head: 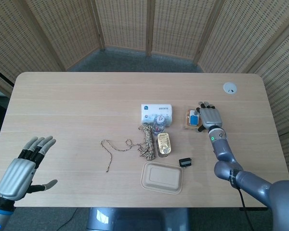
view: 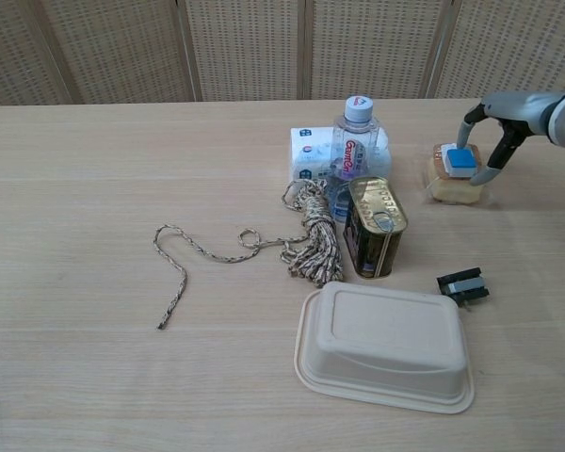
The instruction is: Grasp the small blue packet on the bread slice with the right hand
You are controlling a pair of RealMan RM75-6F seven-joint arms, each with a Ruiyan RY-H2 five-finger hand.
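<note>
Pinching the packet with the right hand.
Packet lies on bread near the desk's right edge; left hand spread.

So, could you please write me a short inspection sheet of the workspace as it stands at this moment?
Surface: light wooden table, with a round white disc near its far right corner.
Job's things: small blue packet lies on the bread slice.
Clutter: water bottle, white tissue pack, gold tin, coiled rope, lidded pulp tray, black clip.
Hands: right hand has fingers on either side of the packet; a firm grip cannot be told. Left hand is open, holding nothing, at the near left edge.
Cables: one hanging from the right arm, another on the floor.
Surroundings: woven screen panels behind the table.
</note>
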